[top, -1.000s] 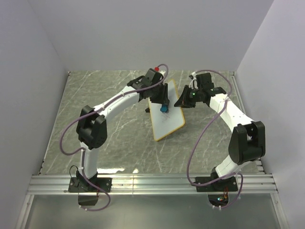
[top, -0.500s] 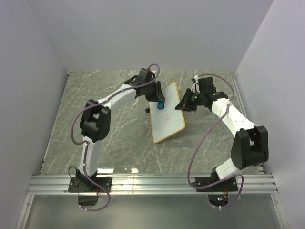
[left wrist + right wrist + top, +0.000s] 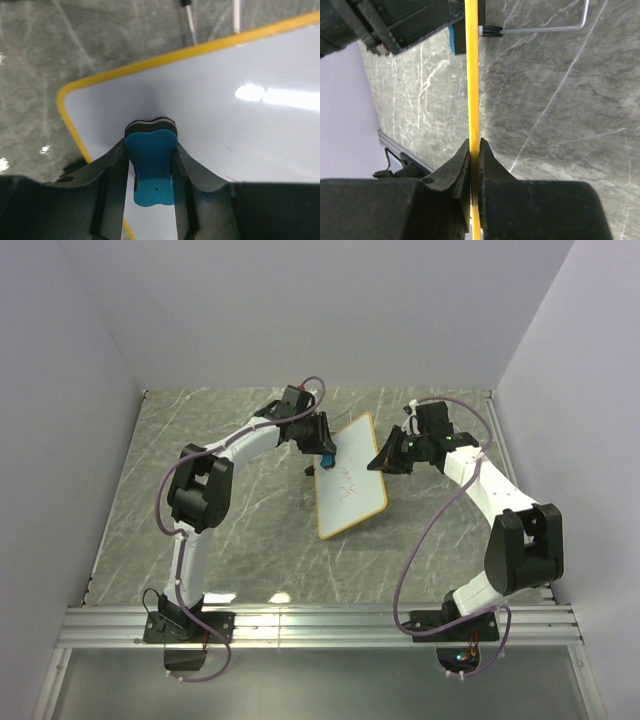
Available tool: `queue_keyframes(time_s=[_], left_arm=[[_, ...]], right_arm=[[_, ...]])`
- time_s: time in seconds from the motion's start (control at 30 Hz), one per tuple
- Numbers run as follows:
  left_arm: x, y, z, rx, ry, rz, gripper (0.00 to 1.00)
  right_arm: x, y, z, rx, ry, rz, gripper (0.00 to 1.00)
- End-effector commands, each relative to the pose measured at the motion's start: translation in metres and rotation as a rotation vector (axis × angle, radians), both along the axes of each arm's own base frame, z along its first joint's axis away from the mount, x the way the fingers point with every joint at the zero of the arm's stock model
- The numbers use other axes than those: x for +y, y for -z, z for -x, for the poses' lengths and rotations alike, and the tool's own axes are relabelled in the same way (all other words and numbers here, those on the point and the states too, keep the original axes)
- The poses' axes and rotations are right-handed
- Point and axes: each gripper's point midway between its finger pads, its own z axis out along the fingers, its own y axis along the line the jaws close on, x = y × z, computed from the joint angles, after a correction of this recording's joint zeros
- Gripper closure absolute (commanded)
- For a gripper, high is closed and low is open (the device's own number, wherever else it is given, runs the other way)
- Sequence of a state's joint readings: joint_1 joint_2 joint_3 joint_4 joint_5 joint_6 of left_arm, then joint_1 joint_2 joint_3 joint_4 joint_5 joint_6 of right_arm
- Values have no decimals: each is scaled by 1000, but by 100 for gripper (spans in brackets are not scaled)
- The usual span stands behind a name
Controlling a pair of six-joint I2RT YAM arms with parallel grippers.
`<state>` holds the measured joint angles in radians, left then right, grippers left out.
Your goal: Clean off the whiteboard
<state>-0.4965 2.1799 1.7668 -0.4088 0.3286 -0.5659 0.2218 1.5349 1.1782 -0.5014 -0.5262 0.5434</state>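
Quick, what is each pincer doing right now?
Left pincer: shut on the small blue eraser block.
Right pincer: shut on the yellow-framed whiteboard edge.

The whiteboard (image 3: 210, 115) runs off the left wrist view's right edge; its scribble (image 3: 344, 485) is too small to read.

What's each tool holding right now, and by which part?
Left tool grips the blue eraser by its two sides, felt end against the whiteboard. Right tool clamps the whiteboard by its yellow frame edge.
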Motion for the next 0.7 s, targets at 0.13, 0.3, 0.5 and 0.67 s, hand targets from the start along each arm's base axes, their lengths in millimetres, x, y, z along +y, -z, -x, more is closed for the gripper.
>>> queue_keyframes(time_s=[0.13, 0.3, 0.5, 0.67], left_arm=[[-77, -107, 40, -114, 186, 255, 100], [-89, -125, 51, -131, 208, 329, 100], [-89, -107, 56, -98, 211, 298, 100], [-53, -57, 45, -41, 102, 191, 100]], right_arm=[[6, 5, -2, 56, 13, -14, 100], [7, 5, -2, 70, 12, -15, 100], [5, 4, 0, 64, 10, -3, 100], [4, 5, 2, 59, 17, -11, 100]])
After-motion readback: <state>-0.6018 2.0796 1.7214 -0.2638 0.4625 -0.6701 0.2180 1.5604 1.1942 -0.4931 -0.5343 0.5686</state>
